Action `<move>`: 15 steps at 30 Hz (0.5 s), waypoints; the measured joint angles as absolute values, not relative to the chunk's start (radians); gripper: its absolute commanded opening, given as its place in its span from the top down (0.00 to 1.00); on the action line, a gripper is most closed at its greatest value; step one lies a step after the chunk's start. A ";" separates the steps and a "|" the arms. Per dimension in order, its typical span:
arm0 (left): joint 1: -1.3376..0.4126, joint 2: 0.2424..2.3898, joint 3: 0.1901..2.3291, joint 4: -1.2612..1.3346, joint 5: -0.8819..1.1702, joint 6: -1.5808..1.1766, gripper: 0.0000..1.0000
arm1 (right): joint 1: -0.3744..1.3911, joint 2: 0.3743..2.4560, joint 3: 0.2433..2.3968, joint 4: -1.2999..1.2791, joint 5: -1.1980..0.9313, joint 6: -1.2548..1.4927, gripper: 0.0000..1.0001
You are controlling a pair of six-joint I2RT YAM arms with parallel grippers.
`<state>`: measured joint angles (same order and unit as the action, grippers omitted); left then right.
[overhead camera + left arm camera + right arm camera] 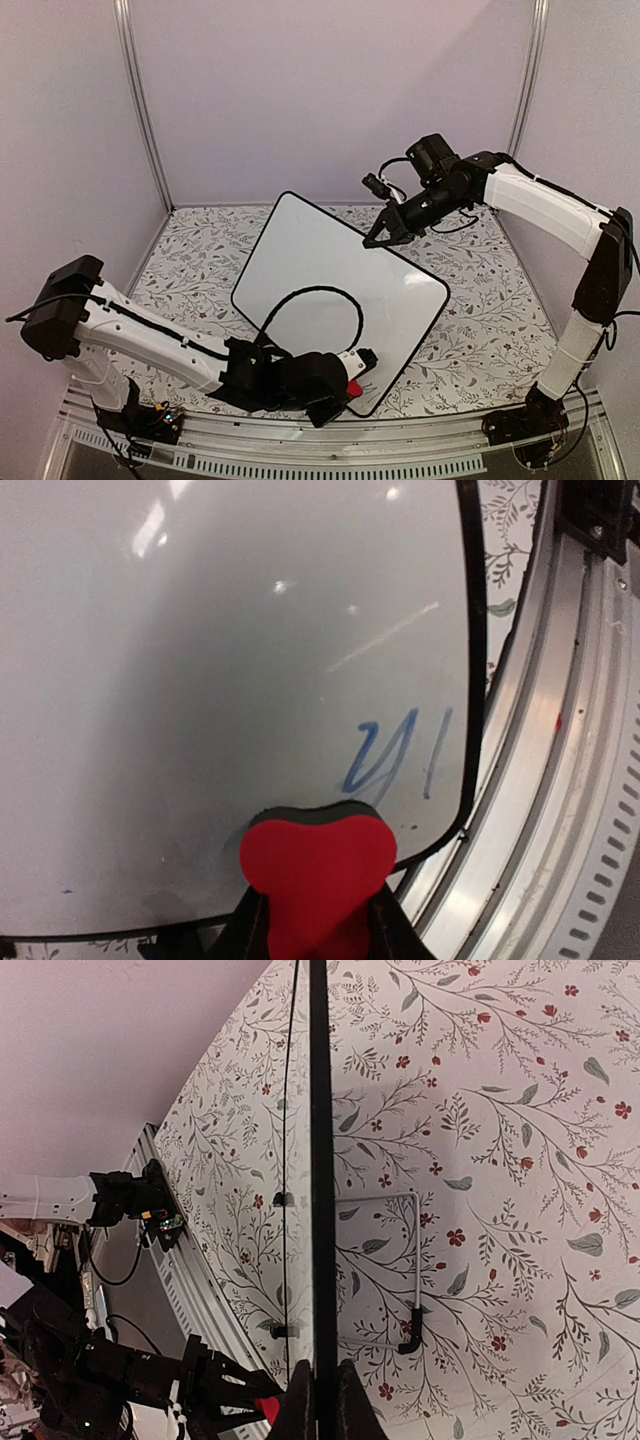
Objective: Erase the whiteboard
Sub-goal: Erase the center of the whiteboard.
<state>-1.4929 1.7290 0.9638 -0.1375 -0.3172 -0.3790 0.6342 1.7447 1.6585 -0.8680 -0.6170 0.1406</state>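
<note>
- whiteboard (330, 260) sits mid-table on the floral tablecloth (190, 260), rotated so one corner points at the arm bases and one at the back wall.
- right gripper (382, 235) is on the board's far-right edge. Its wrist view shows the two fingers closed tight on the thin black rim (320, 1160), which it sees edge-on.
- In that same view, a grey wire bracket (412, 1260) with a black foot shows on the board's underside, over the cloth. That edge looks raised off the table; can't tell by how much.
- left gripper (352, 385) is at the board's near corner, jaws clamped on the red eraser (354, 388).
- In the left wrist view, the eraser (318, 860) bulges out between the fingers, with its dark felt layer facing the board. Can't tell whether the felt actually touches the surface.
- Blue pen strokes (395, 755) are on the board just beyond the eraser, close to the rim by the near corner. They are unwiped, with a light smudge at their lower end.
- The rest of the board surface (200, 680) in that view looks clean apart from glare spots and one faint pale streak.
- The left arm's black cable (320, 290) arcs above the middle of the board.
- An aluminium rail (540, 810) runs just outside the board's near corner, at the table's front edge.
- The right wrist view also catches the left arm low in the frame, with the eraser (266, 1407) visible at its tip.
</note>
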 measured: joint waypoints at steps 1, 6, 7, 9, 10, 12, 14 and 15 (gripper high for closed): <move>-1.496 1.731 0.962 -0.145 -0.318 -0.385 1.00 | 0.634 1.745 1.659 -0.868 -0.617 0.140 1.00; -1.508 1.734 0.941 -0.173 -0.314 -0.413 1.00 | 0.635 1.745 1.660 -0.868 -0.620 0.138 1.00; -1.509 1.734 0.934 -0.179 -0.311 -0.417 1.00 | 0.635 1.745 1.660 -0.868 -0.620 0.138 1.00; -1.511 1.729 0.913 -0.201 -0.306 -0.426 1.00 | 0.635 1.745 1.660 -0.868 -0.620 0.139 1.00; -1.511 1.725 0.902 -0.211 -0.305 -0.432 1.00 | 0.635 1.745 1.661 -0.869 -0.620 0.141 1.00; -1.511 1.710 0.888 -0.223 -0.310 -0.442 1.00 | 0.636 1.745 1.662 -0.870 -0.619 0.146 1.00; -1.511 1.698 0.882 -0.238 -0.326 -0.447 1.00 | 0.636 1.746 1.662 -0.871 -0.618 0.158 1.00; -1.510 1.692 0.881 -0.247 -0.334 -0.450 1.00 | 0.636 1.747 1.662 -0.871 -0.619 0.163 1.00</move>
